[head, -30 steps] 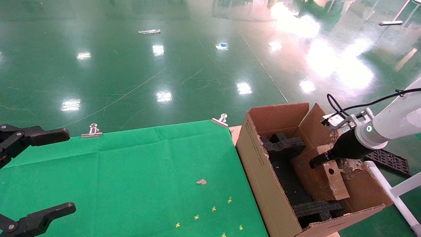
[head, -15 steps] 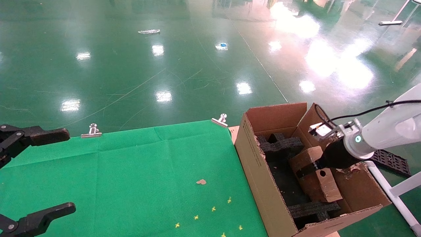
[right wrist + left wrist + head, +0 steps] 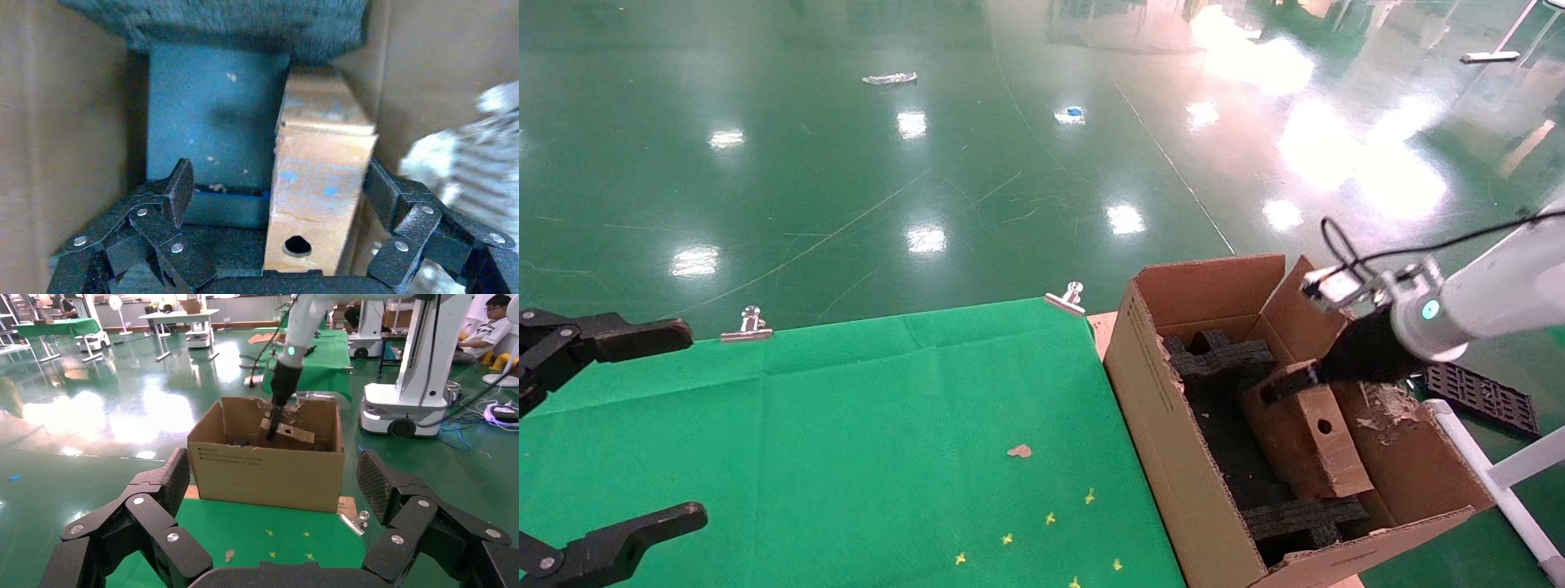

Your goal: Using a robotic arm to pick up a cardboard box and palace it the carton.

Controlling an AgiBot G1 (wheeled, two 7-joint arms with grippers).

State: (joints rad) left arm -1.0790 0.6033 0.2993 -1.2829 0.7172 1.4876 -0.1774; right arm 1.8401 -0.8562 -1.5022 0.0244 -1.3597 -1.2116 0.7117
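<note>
The small cardboard box (image 3: 1307, 445) lies tilted inside the carton (image 3: 1164, 441), hole face up, resting on black foam (image 3: 1222, 359). The white robotic arm (image 3: 1491, 306) reaches in from the right. My right gripper (image 3: 1295, 384) is open at the box's upper end. In the right wrist view the box (image 3: 321, 184) stands between the spread fingers of my right gripper (image 3: 278, 177), close to one finger and well clear of the other. My left gripper (image 3: 695, 423) is open and empty over the table's left edge. From the left wrist view, past my left gripper (image 3: 273, 478), I see the carton (image 3: 245, 468) and the box (image 3: 294, 433).
A green cloth covers the table (image 3: 846, 425), held by metal clips (image 3: 1068, 298) at the far edge. A cardboard scrap (image 3: 1019, 451) and yellow marks lie on it. A white pipe frame (image 3: 1475, 457) and a black grid pad (image 3: 1483, 400) sit right of the carton.
The right gripper opened a little wider, rose slightly and drew back to the box's upper end. The box still lies in the carton. The left arm has not moved.
</note>
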